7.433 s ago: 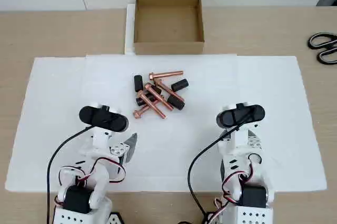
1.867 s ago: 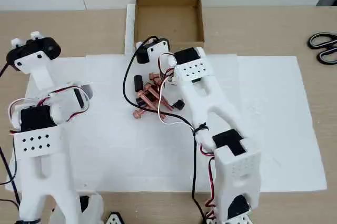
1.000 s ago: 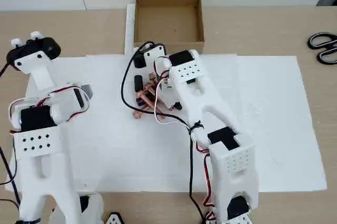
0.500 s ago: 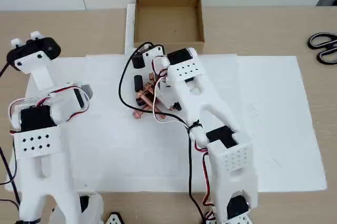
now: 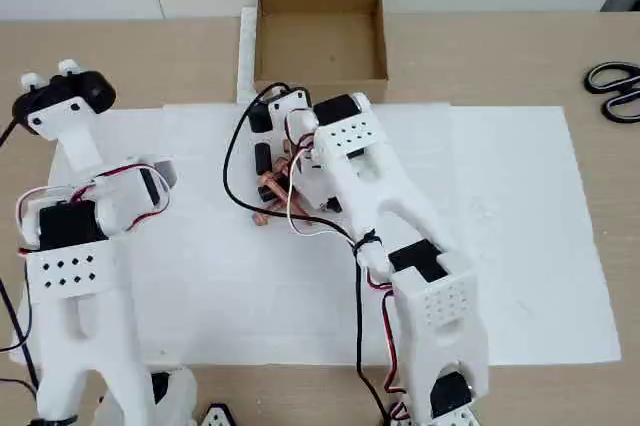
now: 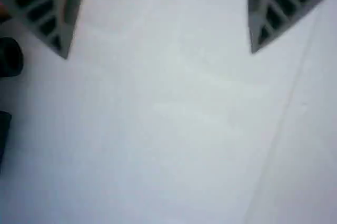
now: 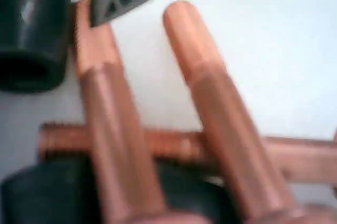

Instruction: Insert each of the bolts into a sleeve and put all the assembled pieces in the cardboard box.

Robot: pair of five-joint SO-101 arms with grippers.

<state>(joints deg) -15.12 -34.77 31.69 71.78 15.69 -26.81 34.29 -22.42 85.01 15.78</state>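
The copper bolts (image 5: 268,186) and the black sleeves (image 5: 262,158) are heaped together on the white sheet (image 5: 500,226). The heap lies near the front wall of the cardboard box (image 5: 320,92), which is set on the desk (image 5: 120,56) at the sheet's far edge. The right arm (image 5: 380,186) is stretched over this heap, and the right claw (image 5: 298,154) is held low among the pieces. Whether it is open or closed cannot be told. In the right wrist view two bolts are seen lying side by side across a third, with one sleeve just beside them and another partly under them. The left arm (image 5: 90,216) is raised at the left side of the sheet. The left claw (image 6: 158,19) is spread wide open over bare sheet, with nothing gripped, apart from the heap. A pair of scissors (image 5: 615,91) is laid on the desk at its right edge, off the sheet and well apart from the box.
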